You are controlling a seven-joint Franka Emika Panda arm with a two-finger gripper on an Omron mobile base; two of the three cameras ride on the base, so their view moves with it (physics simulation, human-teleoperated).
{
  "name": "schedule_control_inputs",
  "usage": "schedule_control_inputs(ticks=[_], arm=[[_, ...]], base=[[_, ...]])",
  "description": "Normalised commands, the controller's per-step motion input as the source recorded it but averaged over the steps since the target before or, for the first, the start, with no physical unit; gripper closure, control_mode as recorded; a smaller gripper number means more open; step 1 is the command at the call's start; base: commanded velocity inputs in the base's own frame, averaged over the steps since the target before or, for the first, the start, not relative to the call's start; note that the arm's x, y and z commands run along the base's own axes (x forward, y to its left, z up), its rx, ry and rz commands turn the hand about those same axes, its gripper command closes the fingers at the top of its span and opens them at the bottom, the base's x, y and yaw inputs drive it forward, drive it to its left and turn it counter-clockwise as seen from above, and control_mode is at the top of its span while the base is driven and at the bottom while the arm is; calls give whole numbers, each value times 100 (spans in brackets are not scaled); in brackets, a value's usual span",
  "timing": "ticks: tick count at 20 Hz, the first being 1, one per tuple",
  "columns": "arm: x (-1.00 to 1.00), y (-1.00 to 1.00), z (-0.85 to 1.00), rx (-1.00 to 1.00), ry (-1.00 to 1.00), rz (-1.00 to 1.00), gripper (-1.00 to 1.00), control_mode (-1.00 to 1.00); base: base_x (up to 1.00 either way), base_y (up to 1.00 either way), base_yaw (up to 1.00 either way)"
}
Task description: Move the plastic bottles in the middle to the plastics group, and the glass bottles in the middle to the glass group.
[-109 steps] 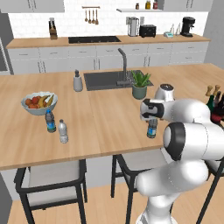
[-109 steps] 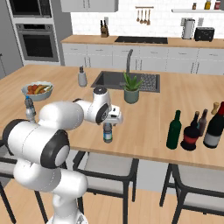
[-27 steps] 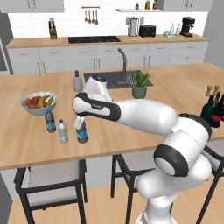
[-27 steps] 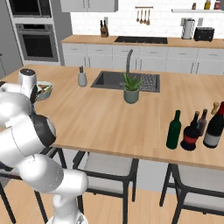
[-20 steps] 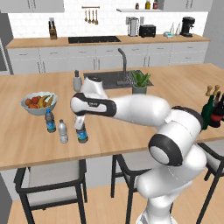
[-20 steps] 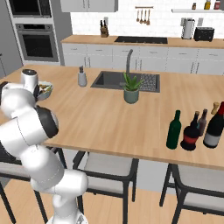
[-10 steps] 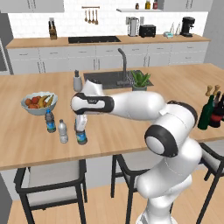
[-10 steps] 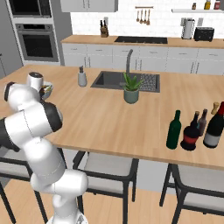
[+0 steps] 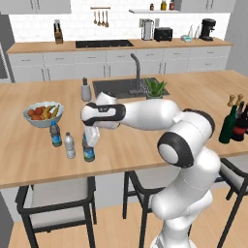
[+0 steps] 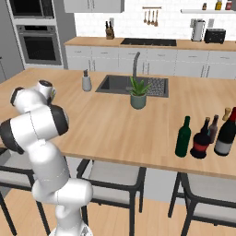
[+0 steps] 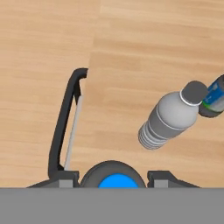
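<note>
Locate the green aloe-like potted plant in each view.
Left base view: the potted plant stands right of centre, partly behind the white arm.
Right base view: upper centre, unobstructed, before the sink.
Hand view: not in it.
Shared landmark for the two base views: the curved faucet.

The soap dispenser (image 10: 86,82) is grey; the slim wine bottle (image 10: 183,138) is dark green.

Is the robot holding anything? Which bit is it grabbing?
Yes, the tool is holding a small blue-labelled water bottle by its upper part, with one fingertip on each side.
</note>
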Motion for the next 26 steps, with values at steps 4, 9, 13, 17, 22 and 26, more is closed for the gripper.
schedule_control_inputs(ticks=[4, 9, 13, 17, 22, 26], arm=[[11, 0, -17, 4, -9, 5, 100, -100], [13, 0, -13, 2, -10, 3, 100, -100], [18, 0, -15, 8, -2, 0, 100, -100], [24, 2, -13, 10, 0, 0, 100, -100], [24, 2, -21, 5, 0, 0, 100, -100], [17, 15, -27, 0, 0, 0, 100, -100]], base=[[0, 0, 0], [0, 0, 0], [0, 0, 0], [0, 0, 0], [0, 0, 0], [0, 0, 0]])
